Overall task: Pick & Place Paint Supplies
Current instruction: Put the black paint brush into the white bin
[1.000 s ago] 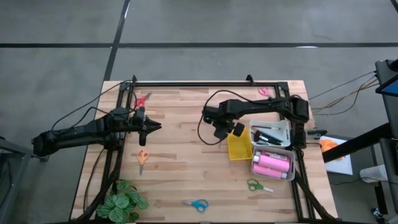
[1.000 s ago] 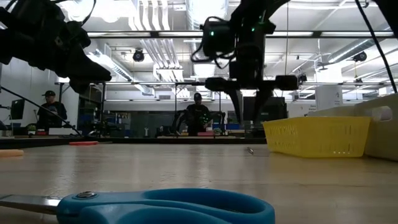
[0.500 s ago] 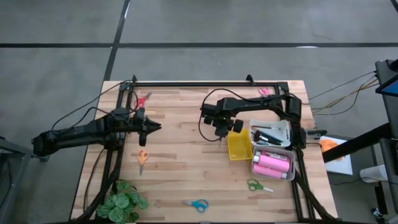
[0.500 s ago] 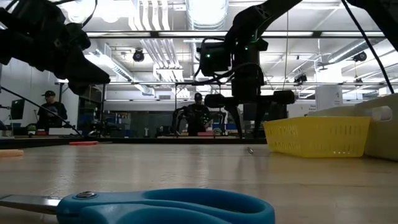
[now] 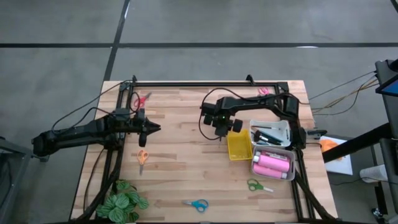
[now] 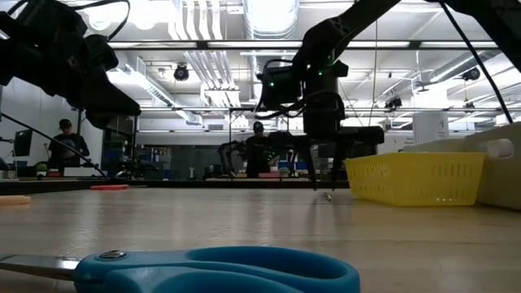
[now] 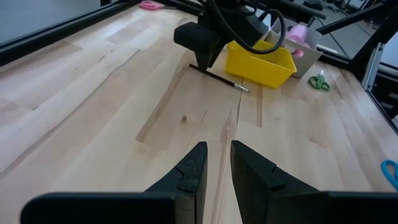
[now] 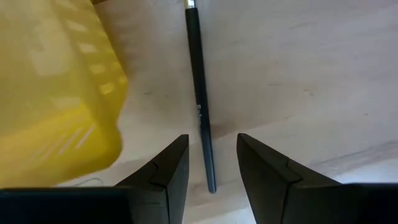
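wooden planks form the table (image 5: 180,155), on which a thin black brush (image 8: 200,99) is seen lying flat, just beside the yellow tray (image 5: 239,147). the right gripper (image 8: 211,163) is held directly over this brush, its fingers (image 8: 166,171) parted, one on each side of the brush's shaft, with nothing clamped between them. in the low view the fingertips are seen close above the wood, near the tray's left wall. the left gripper (image 7: 216,163) is held above bare wood on the table's left part, well apart from the brush, its fingers kept slightly apart and empty. pink bottles (image 5: 272,165) are seen lying in a white tray (image 5: 287,178), and dark brushes in a second white tray (image 5: 285,127) behind it. orange scissors (image 5: 142,158), green scissors (image 5: 256,185) and blue scissors (image 5: 197,204) are left lying on the table; red scissors (image 5: 141,99) lie near the far left corner. a plant (image 5: 124,203) is seen at the near left corner.
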`<state>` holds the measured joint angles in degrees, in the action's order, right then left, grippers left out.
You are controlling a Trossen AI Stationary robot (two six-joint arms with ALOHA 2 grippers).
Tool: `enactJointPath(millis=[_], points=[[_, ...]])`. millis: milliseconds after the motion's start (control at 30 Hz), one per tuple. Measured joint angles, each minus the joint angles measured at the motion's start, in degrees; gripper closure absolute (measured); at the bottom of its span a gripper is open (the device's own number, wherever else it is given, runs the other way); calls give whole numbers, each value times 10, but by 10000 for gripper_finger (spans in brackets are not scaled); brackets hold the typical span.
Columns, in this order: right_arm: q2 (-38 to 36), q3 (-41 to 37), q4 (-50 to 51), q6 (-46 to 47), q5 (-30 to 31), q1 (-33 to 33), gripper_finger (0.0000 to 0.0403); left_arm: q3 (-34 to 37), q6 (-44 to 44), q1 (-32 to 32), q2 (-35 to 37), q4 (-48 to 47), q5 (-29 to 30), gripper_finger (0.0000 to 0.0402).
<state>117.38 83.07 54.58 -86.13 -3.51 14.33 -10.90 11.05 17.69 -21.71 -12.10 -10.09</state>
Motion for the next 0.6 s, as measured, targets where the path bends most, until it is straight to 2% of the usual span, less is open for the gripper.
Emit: enactJointPath(millis=[500, 600], points=[[21, 0, -25, 2, 0, 0, 270, 0, -1, 0, 0, -26, 0, 329], [21, 0, -27, 2, 0, 0, 281, 0, -1, 0, 0, -29, 0, 329]])
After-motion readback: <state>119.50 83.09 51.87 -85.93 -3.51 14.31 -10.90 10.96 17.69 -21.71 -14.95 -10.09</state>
